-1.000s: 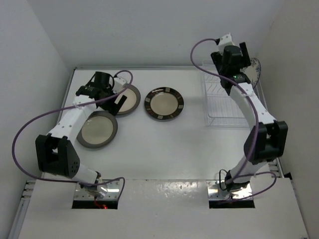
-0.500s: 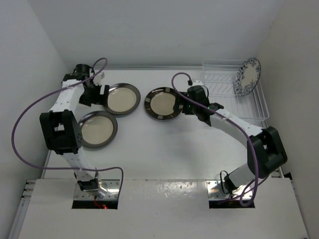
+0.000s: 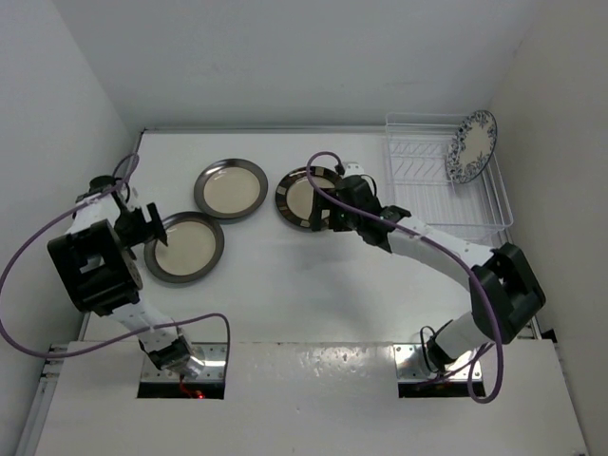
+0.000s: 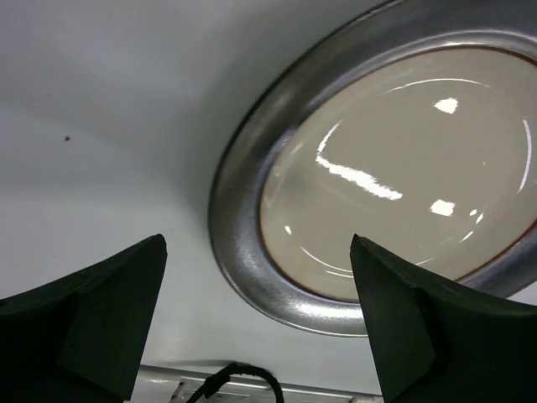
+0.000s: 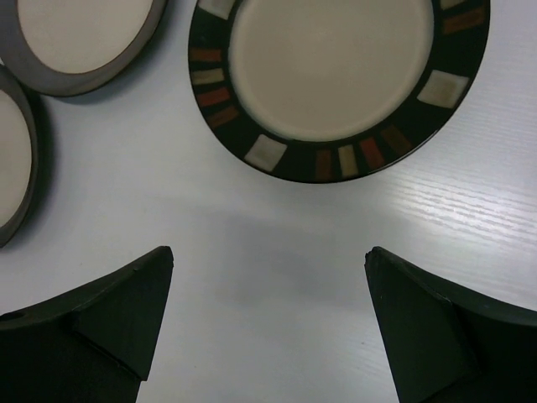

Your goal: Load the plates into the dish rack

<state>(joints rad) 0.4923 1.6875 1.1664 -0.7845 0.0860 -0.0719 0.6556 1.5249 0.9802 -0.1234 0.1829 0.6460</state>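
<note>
Two cream plates with dark metallic rims lie flat at the left, one farther back (image 3: 231,188) and one nearer (image 3: 187,247). My left gripper (image 3: 152,226) hangs open at the nearer plate's left edge, and its rim (image 4: 252,252) shows between the open fingers (image 4: 258,241). A cream plate with a brown patch-marked rim (image 3: 302,198) lies mid-table. My right gripper (image 3: 330,211) is open and empty just at its right side, with that plate (image 5: 336,75) ahead of the fingers (image 5: 270,252). A blue floral plate (image 3: 472,145) stands on edge in the dish rack (image 3: 423,180) at the back right.
White walls close in the table on the left, back and right. The left arm's purple cable (image 3: 28,256) loops along the left wall. Both metallic-rimmed plates (image 5: 84,42) (image 5: 13,159) lie just left of the patch-rimmed one.
The right arm left the rack, where the blue floral plate now stands, and came over to the patch-rimmed plate. The left arm swung from the farther metallic plate to the nearer one's left edge.
</note>
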